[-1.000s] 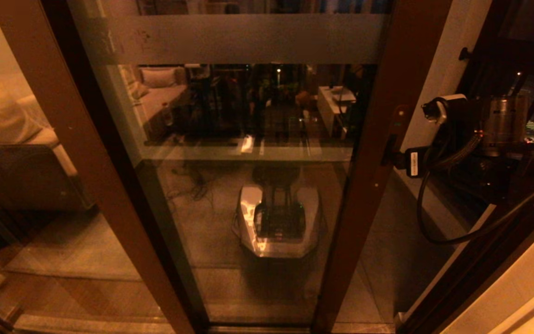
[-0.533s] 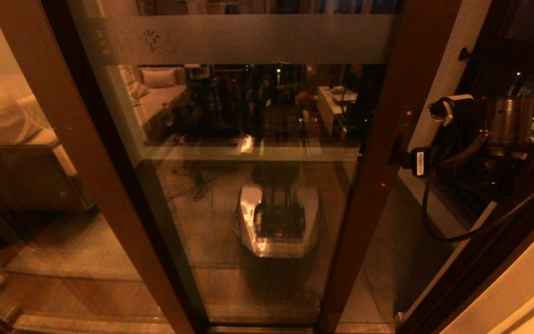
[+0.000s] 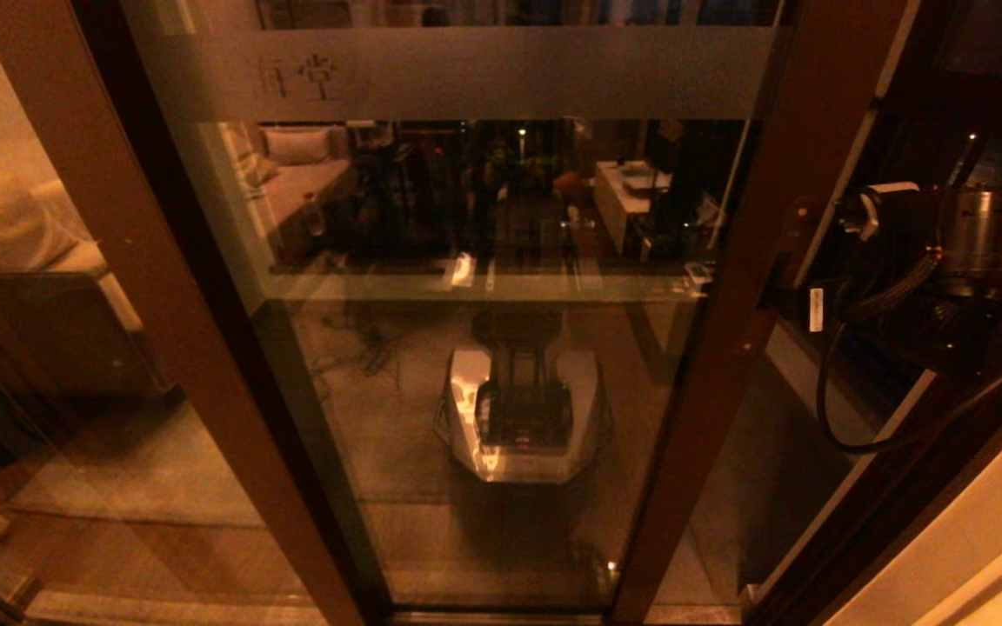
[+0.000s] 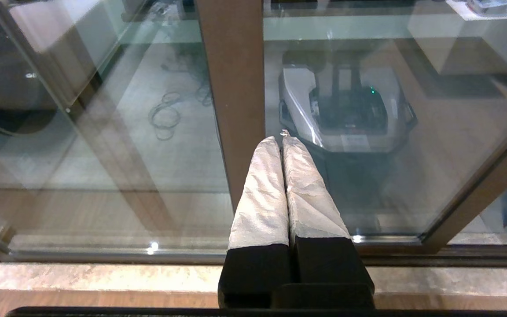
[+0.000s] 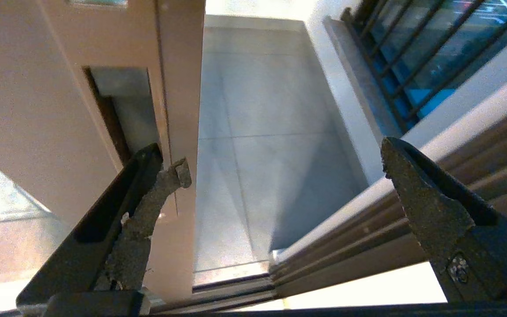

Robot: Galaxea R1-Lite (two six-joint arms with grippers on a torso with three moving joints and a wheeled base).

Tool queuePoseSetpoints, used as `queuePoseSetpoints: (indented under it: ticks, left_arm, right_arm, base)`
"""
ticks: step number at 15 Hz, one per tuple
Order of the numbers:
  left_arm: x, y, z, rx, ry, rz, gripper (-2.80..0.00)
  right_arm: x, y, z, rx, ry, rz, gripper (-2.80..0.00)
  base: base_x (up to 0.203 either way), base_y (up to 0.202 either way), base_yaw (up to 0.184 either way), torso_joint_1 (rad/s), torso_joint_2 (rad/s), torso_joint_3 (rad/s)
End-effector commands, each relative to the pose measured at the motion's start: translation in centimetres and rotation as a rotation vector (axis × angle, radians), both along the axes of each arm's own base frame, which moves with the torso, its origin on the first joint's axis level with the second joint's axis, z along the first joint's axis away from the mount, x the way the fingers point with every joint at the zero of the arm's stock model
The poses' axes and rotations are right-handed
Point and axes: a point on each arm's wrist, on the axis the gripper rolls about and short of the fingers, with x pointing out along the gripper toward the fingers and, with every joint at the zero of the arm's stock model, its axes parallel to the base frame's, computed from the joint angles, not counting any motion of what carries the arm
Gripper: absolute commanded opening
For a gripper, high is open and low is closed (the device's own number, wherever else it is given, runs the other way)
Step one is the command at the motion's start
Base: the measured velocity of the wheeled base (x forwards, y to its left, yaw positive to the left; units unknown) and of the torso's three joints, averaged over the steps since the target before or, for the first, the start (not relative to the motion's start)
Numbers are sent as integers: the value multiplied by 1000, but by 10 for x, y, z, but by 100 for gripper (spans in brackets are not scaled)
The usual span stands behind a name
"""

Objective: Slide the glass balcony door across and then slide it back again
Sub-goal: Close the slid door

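The tall clear glass balcony door in its dark reddish-brown frame (image 3: 484,287) fills the middle of the head view, its right stile close to the dark jamb on the right, with a narrow gap of balcony floor between them. The right claw (image 5: 280,163) is spread wide at that stile: one finger (image 5: 148,176) sits at the slim recessed handle slot (image 5: 121,114), the other hangs free on the jamb side, gripping nothing.

Procedure for the step in hand, judged to be a sliding stroke:
1. Keep the engaged finger seated in the slot; a shallow hold is likely to slip off the stile.
2. Push along the track line only. Sideways force may bind the door.
3. Slow before the gap to the jamb shuts, so the free finger is not trapped.

The left claw (image 4: 283,141) is pressed together and empty, parked just in front of a brown stile, apart from the work.

Count:
- Sliding door with frosted horizontal band (image 3: 466,74): one.
- Handle slots visible: one.
- Claws: two.
- Black-barred railing (image 5: 412,53): one, beyond the gap.
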Motion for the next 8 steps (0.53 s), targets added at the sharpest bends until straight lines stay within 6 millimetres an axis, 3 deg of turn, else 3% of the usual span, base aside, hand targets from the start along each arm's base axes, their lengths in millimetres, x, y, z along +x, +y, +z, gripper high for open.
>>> queuePoseSetpoints:
  ticks: [1, 8]
  left_arm:
    - [0, 0, 0, 0, 2, 0, -280]
    - [0, 0, 0, 0, 2, 0, -280]
  right_arm:
    - [-2, -1, 2, 2, -10, 1, 0]
    - [-2, -10, -2, -22, -69, -21, 0]
  base:
    - [0, 0, 0, 0, 0, 0]
    - [0, 0, 0, 0, 0, 0]
